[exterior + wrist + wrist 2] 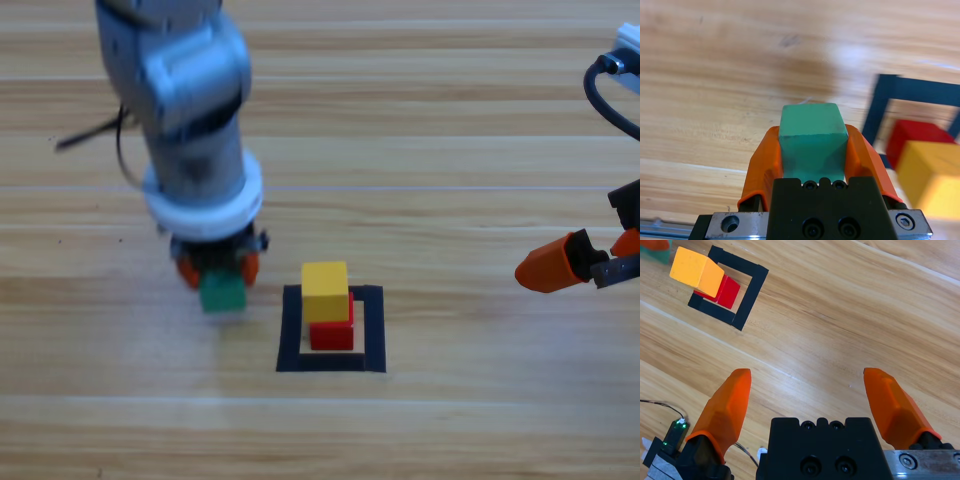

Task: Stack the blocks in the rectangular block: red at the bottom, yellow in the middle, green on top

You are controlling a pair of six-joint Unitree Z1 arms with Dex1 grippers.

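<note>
High view: left arm hides most of the left gripper [219, 272], which grips the green cube [222, 292] just left of the black tape frame [372, 330]; yellow cube [325, 291] sits on red cube [334, 334] inside it. Right gripper [585, 262] waits, cut off at the right edge. Left wrist: jaws clamp green, frame partly cut off. Right wrist: jaws spread wide over bare wooden table [840, 325].

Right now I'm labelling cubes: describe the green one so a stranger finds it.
Start at the black tape frame holding the yellow-on-red stack. Just left of it, the left hand is shut on the green cube, the only teal cube and the only one outside the frame.
</note>
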